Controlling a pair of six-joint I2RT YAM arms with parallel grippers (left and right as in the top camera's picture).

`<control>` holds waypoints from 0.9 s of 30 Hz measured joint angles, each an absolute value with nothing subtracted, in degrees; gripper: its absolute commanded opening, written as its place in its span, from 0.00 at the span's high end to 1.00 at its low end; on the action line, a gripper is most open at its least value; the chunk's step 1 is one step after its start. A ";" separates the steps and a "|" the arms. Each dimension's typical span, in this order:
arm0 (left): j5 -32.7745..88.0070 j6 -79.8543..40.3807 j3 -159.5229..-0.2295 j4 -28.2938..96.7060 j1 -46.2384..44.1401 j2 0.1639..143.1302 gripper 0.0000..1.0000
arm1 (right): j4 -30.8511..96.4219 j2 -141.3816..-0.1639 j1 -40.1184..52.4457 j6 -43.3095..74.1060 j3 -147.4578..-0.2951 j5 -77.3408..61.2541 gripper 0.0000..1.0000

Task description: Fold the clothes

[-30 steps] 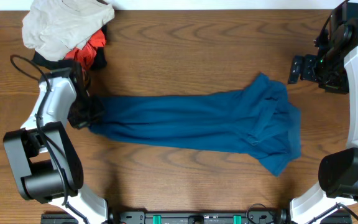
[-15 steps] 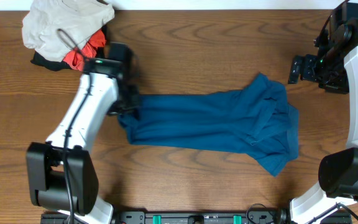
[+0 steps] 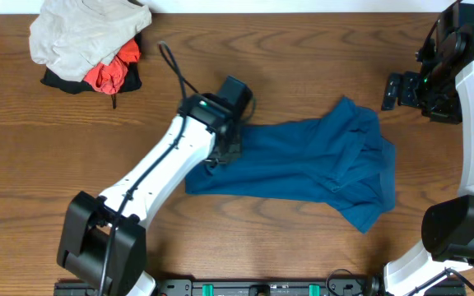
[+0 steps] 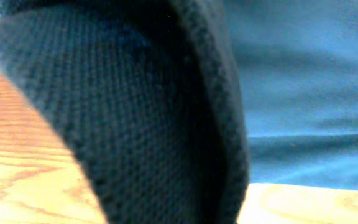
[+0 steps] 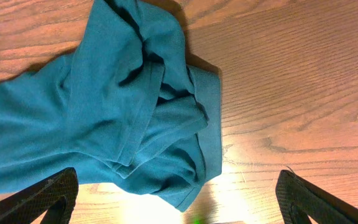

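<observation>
Teal-blue short-sleeved shirt of soft cloth (image 3: 319, 160), left end pinched by the closed left gripper (image 3: 227, 150), first fold judged unfinished; right gripper (image 5: 178, 177) spread wide, empty.

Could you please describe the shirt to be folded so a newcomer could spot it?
On the wooden table, look right of centre, away from the heap of clothes at the far left corner. The teal-blue shirt lies there alone, one end gripped by the left pincer; the heap is beige, red and black.
</observation>
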State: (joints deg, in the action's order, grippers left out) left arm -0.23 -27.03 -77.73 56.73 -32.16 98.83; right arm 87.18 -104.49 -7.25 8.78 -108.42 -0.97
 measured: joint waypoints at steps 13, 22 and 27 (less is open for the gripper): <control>-0.25 -29.82 -77.73 55.66 -36.36 98.83 0.90 | 87.20 -104.49 -7.25 8.78 -108.42 -0.97 0.01; 0.47 -32.01 -77.73 51.88 -38.39 98.83 0.90 | 87.22 -104.49 -7.25 8.78 -108.42 -0.97 0.01; 1.50 -32.84 -77.73 50.50 -39.42 98.83 0.90 | 87.22 -104.49 -7.25 8.78 -108.42 -0.97 0.01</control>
